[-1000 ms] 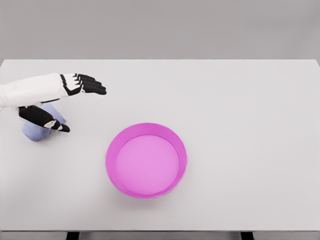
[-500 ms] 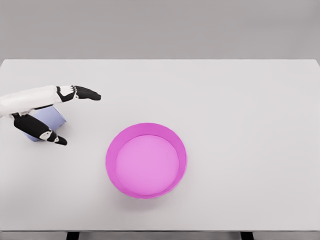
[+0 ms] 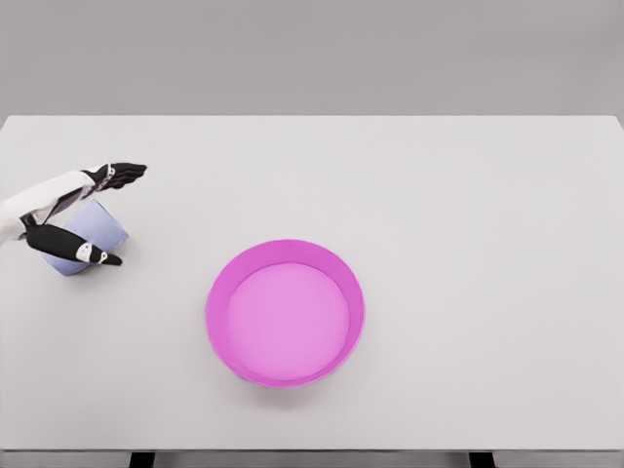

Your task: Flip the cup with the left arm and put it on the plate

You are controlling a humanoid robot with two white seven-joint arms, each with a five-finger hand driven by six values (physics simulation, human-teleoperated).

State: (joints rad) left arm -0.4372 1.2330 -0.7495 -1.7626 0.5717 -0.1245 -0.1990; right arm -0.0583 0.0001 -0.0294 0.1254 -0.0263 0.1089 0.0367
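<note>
There is one cup (image 3: 90,237), pale lavender blue in colour, and there is one plate (image 3: 285,313), a round magenta one with a raised rim. One robot hand (image 3: 78,210) is in view, the left one, and it is the only hand that shows, coming in at the left edge. All of this is on one white tabletop (image 3: 468,244), so the count is one of each kind and no kind appears twice.
</note>
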